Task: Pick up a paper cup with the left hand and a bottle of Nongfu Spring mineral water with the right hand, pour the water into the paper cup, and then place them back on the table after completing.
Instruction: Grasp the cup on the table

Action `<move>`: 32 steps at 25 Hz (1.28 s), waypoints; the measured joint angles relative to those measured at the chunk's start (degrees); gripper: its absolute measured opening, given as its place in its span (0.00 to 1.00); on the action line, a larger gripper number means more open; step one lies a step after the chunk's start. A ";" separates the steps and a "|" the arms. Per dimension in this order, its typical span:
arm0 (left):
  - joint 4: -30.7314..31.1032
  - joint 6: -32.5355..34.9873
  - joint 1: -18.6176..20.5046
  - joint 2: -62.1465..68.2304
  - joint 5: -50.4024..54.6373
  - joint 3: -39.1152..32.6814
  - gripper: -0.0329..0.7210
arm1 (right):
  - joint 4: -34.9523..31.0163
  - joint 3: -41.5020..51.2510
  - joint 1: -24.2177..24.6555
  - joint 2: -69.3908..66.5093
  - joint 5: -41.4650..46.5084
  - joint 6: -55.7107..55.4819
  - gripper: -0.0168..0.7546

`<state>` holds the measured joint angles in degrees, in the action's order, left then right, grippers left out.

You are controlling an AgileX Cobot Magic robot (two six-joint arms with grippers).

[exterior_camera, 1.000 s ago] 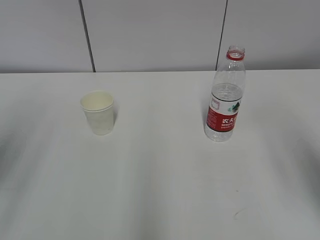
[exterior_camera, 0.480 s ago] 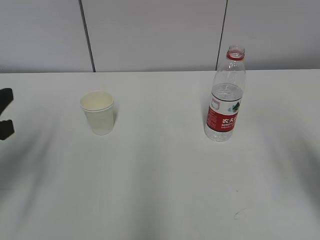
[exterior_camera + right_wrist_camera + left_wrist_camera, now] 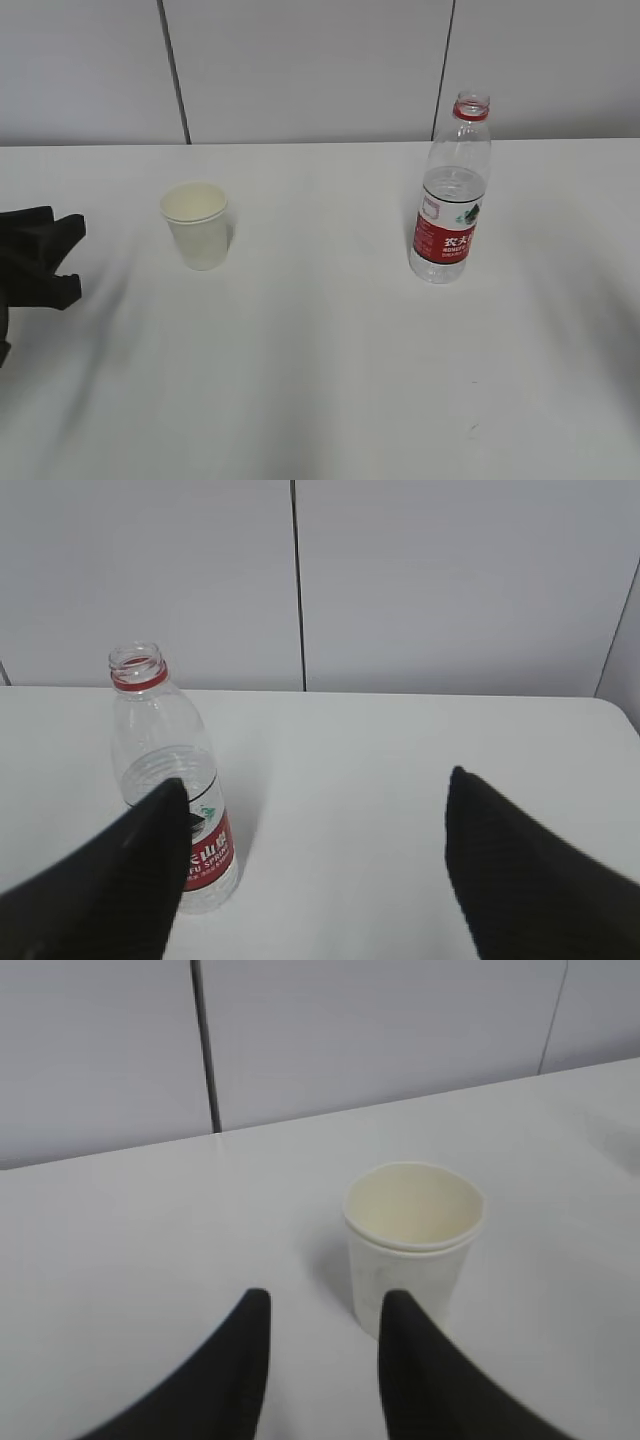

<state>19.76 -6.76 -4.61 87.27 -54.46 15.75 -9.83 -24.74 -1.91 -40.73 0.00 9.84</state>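
A white paper cup [image 3: 195, 226] stands upright on the white table [image 3: 320, 360], left of centre. An uncapped Nongfu Spring bottle [image 3: 450, 195] with a red label stands upright to the right, with clear water [image 3: 450, 196] up to about half its height. My left gripper [image 3: 58, 255] is open at the left edge, apart from the cup. In the left wrist view the gripper [image 3: 322, 1305] is open, and the cup [image 3: 413, 1245] stands just ahead, a little to the right. In the right wrist view my right gripper [image 3: 316, 780] is wide open, with the bottle [image 3: 170, 780] behind its left finger.
A grey panelled wall [image 3: 300, 60] runs along the table's far edge. A small dark scuff [image 3: 478, 425] marks the table at the front right. The right arm does not show in the exterior view.
My left gripper has come into the exterior view from the left edge and moved right toward the cup. The cup and the bottle have not moved.
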 joint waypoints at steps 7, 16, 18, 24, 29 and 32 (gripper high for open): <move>2.23 0.00 0.00 12.55 -10.26 0.33 0.44 | 0.00 0.00 0.00 0.00 0.00 0.00 0.78; 4.90 -0.11 0.00 20.60 -10.67 5.37 0.88 | 0.00 0.00 0.00 0.00 0.00 0.00 0.78; 5.38 -0.11 0.00 22.60 -10.71 7.44 0.89 | 0.00 0.00 0.00 0.00 0.00 0.00 0.78; 8.88 -0.11 -0.12 29.74 -10.80 15.17 0.89 | 0.00 0.00 0.00 0.00 -2.21 0.00 0.78; 8.18 -0.11 -2.90 34.05 -10.67 20.98 0.88 | 0.00 0.00 0.00 0.00 -2.57 0.00 0.78; 6.11 -0.11 -5.49 36.41 -10.74 25.15 0.87 | 0.00 0.00 0.00 0.00 -2.91 0.00 0.78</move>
<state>25.86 -6.87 -10.10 123.68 -65.20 40.90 -9.83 -24.74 -1.91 -40.73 -2.91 9.84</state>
